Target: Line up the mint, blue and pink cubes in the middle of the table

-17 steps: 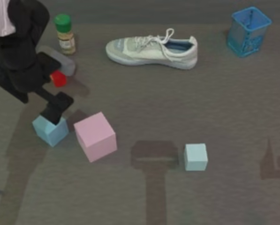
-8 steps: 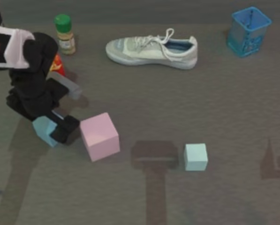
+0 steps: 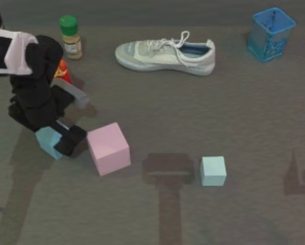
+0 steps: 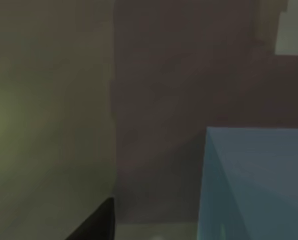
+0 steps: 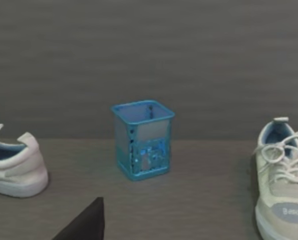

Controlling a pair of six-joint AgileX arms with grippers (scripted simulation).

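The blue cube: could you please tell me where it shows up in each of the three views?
Top view: the blue cube sits at the table's left, partly under the left gripper, beside the pink cube.
Left wrist view: it fills the lower right corner, close up.
Right wrist view: not in it.
Shared landmark: the dark table appears in all three.

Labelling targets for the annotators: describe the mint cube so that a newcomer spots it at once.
Start at the white sneaker at the far side of the table and come straight toward the near edge. The mint cube sits alone there, right of the pink cube. It is the smallest and palest cube, and the only one far from the left pincer.
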